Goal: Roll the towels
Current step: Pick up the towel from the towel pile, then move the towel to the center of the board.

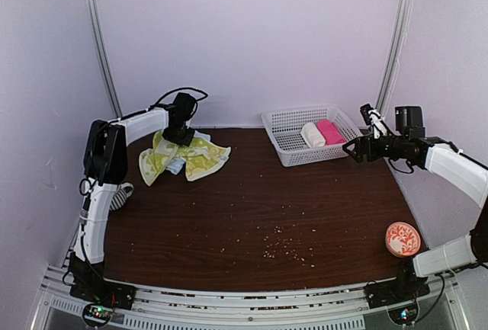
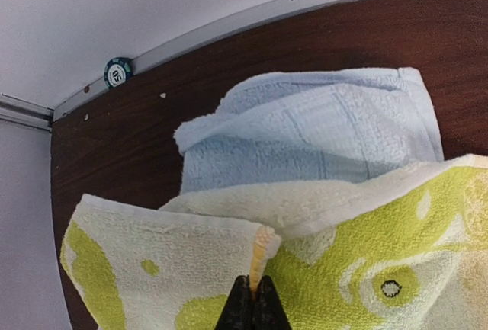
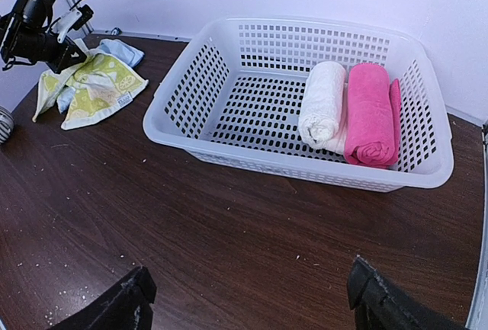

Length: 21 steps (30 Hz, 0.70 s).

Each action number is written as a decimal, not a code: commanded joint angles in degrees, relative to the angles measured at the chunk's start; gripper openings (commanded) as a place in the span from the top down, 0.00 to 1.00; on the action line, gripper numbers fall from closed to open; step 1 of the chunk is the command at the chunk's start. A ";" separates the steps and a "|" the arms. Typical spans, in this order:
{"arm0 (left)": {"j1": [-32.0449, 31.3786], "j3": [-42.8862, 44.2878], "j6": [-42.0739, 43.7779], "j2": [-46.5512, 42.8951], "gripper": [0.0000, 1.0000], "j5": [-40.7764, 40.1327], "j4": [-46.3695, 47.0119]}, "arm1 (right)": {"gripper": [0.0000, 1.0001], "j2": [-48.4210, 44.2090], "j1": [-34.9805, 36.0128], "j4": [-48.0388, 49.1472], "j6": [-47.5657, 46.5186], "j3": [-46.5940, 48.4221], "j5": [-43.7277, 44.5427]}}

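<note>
On the counter (image 1: pixel 252 216), far left: yellow-green patterned cloth towel (image 1: pixel 200 156) overlapping pale blue cloth towel (image 2: pixel 320 132).
Your left claw (image 2: pixel 252 307): pinched shut on the patterned towel.
Your right claw (image 3: pixel 250 280): open, empty.

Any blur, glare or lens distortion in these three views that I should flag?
Top external: even light, no glare, slightly soft. Left wrist: back edge of the table bows from the lens; yellow-green towel sharp. Right wrist: basket sharp, near fingertips dark, soft.

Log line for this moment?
left gripper shut, tips on yellow-green towel | right gripper open, facing basket | blue towel partly underneath, both unrolled
</note>
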 commanded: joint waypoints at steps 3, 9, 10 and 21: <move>-0.78 2.72 -0.21 -8.74 1.00 2.12 0.33 | 0.11 -1.00 0.23 0.37 -0.19 -0.54 0.51; -5.04 -1.51 4.75 -24.22 1.00 19.51 1.20 | 0.13 0.88 0.23 -3.40 -4.44 5.49 0.72; -6.11 -3.32 5.01 -27.06 1.00 21.71 1.48 | 0.13 1.33 0.23 -4.46 -5.07 6.97 0.68; -20.46 -29.09 2.60 -57.50 1.00 58.16 17.89 | 0.13 2.81 0.14 -8.57 -5.08 13.98 -4.04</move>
